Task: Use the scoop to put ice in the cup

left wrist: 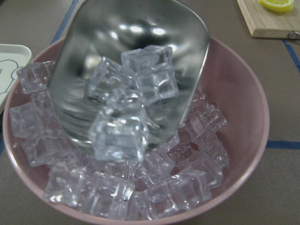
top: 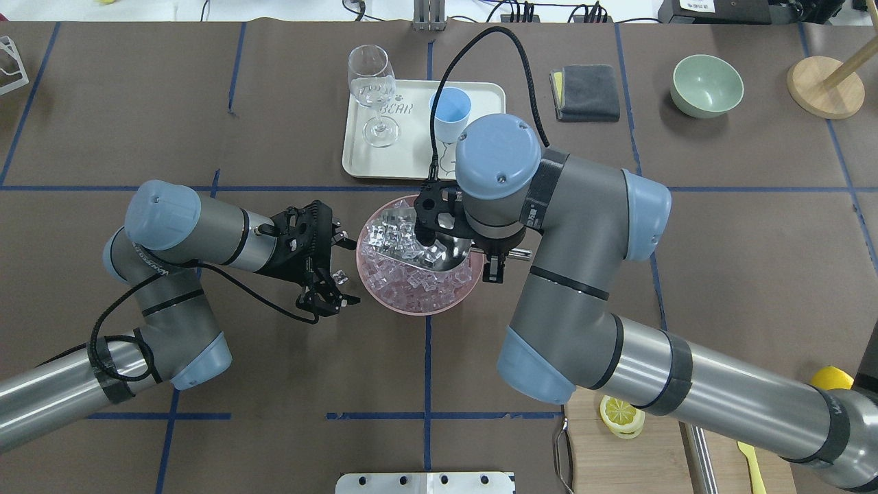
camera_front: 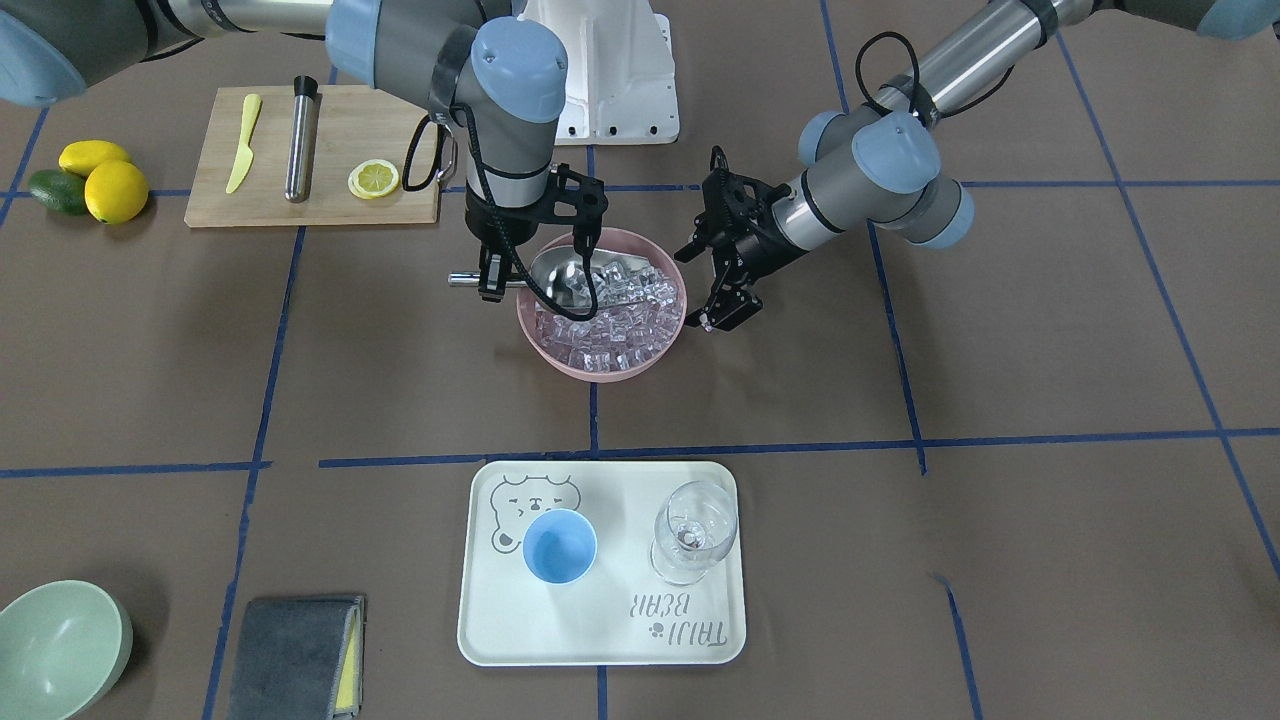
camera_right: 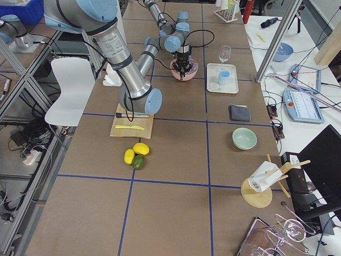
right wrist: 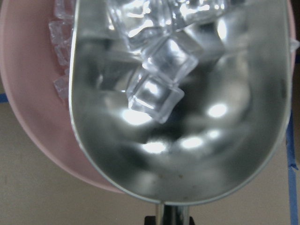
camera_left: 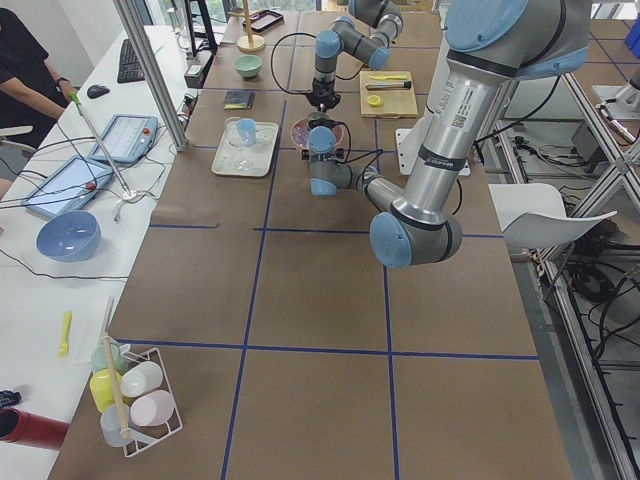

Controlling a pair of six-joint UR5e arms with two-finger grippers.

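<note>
The pink bowl (camera_front: pixel 600 372) (top: pixel 411 309) in the middle of the table is full of ice (camera_front: pixel 610 335) (top: pixel 411 274). My right gripper (camera_front: pixel 490 282) (top: pixel 492 264) is shut on the rod handle of the steel scoop (camera_front: pixel 560 275) (top: pixel 449 250), whose trough lies in the bowl. Several ice cubes (left wrist: pixel 136 93) (right wrist: pixel 164 70) lie in the scoop (right wrist: pixel 187 140). My left gripper (camera_front: pixel 693 288) (top: pixel 345 269) is open and empty, just beside the bowl's other side. The light-blue cup (camera_front: pixel 559 546) (top: pixel 451 110) stands on the white tray (camera_front: pixel 600 640) (top: pixel 357 161), beyond the bowl.
A clear wine glass (camera_front: pixel 695 530) (top: pixel 374 89) stands on the tray beside the cup. A cutting board (camera_front: pixel 330 200) holds a yellow knife (camera_front: pixel 243 140), a steel cylinder (camera_front: pixel 298 140) and a lemon slice (camera_front: pixel 373 179). A green bowl (camera_front: pixel 55 645) and a grey cloth (camera_front: pixel 295 655) lie at the far edge.
</note>
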